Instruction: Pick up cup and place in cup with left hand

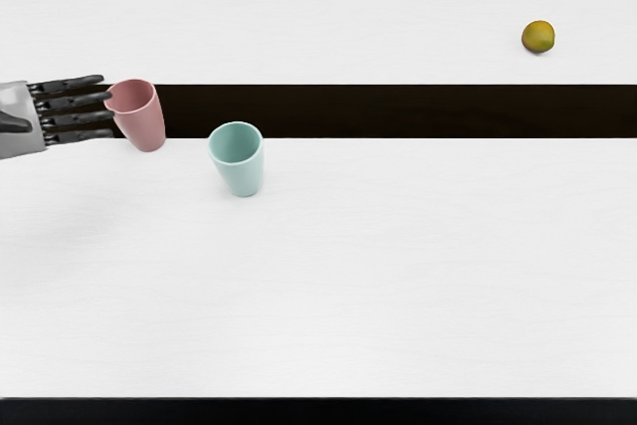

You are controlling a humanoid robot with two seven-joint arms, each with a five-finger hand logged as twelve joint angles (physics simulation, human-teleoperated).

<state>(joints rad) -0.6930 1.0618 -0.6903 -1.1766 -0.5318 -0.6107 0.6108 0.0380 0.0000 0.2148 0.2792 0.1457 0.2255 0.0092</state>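
- So the pink, tapered plastic-looking cup (144, 121) is over on the left, standing open end up, its base on the near white part of the table (328, 276).
- Left hand (36, 118) is right beside it, on its left; fingers (82, 118) pretty much straight and slightly apart, gripping nothing. Can't tell if the tips touch the cup.
- Mint-green tapered cup (244, 176) stands upright too, a bit nearer and to the right.
- Small round yellow-green fruit (538, 37) sits far right, past the dark band (398, 111).
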